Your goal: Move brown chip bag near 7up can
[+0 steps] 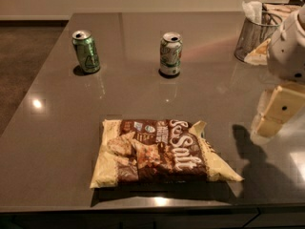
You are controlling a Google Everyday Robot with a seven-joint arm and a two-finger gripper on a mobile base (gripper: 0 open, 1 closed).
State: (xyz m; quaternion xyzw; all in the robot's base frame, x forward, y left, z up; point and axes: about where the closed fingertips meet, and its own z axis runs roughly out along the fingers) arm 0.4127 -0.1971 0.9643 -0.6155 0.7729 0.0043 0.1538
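The brown chip bag (pixel 159 151) lies flat near the table's front edge, brown in the middle with white script and pale yellow ends. The 7up can (pixel 170 54) stands upright behind it at the table's middle, pale whitish-green with a silver top. My gripper (pixel 275 112) hangs above the table at the right edge of the view, to the right of the bag and apart from it, with the white arm (pixel 290 46) above it. It holds nothing that I can see.
A darker green can (pixel 86 51) with a dark triangular mark stands at the back left. A wire mesh basket (pixel 255 35) with napkins stands at the back right. The grey table (pixel 57 128) ends just in front of the bag.
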